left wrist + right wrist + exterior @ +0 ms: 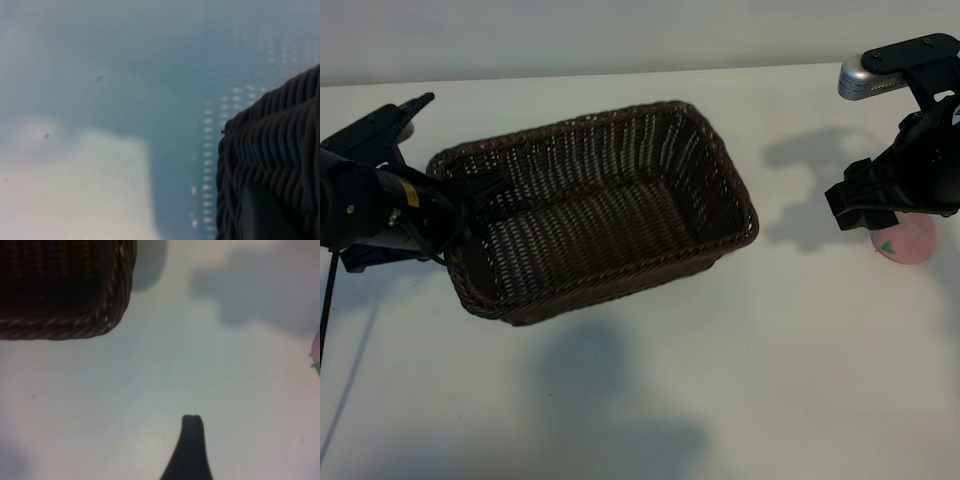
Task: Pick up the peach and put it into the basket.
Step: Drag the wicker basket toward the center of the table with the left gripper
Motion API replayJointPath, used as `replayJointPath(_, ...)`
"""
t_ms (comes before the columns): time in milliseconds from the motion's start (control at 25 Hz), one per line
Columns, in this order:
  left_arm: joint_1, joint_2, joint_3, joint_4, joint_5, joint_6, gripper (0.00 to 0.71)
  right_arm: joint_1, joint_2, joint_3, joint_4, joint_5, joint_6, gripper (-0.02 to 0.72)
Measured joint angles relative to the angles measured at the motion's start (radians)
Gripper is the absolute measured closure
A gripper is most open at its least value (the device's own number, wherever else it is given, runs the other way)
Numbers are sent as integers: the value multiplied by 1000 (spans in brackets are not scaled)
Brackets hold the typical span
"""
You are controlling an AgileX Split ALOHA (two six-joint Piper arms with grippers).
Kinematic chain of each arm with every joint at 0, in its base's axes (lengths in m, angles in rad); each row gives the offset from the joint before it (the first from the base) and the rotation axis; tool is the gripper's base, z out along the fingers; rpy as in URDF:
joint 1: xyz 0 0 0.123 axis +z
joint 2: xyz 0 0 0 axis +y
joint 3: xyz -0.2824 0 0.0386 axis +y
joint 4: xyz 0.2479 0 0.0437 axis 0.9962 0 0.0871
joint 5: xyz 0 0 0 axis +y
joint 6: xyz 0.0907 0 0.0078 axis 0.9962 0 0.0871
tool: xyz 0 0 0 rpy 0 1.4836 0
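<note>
So the peach (908, 243) sits on the white table (720, 380) at about 3 o'clock of the scene, well apart from the basket (595, 210), partly hidden under the right arm. Pale pink, green leaf mark facing the camera. Not in the basket.

Right gripper (865, 205) hangs just above the peach, at its 10 o'clock, pointing steeply down, jaws closed, nothing between them. Right wrist view: one dark fingertip (192, 422) over bare table, a sliver of peach (316, 352) at the frame's edge, a basket corner (107, 315) farther off.

Basket is mid-table, dark brown wicker, nothing visible inside.

Left gripper (480, 195) is at the basket's 9 o'clock end, pinched on the rim there. Left wrist view shows wicker (280, 145) close up, with the table well below it. A shadow lies on the table at 6 o'clock.
</note>
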Motion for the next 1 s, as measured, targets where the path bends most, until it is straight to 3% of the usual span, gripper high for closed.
replayJointPath(440,0,-19,-5,-77,-32,76,549,0,0,0,0,2,1,108)
replayJointPath(680,3,-19,-114,-160,65,277,549,0,0,0,0,5,1,108)
replayJointPath(1000,47,24,-273,-269,194,487,549,0,0,0,0,16,0,108)
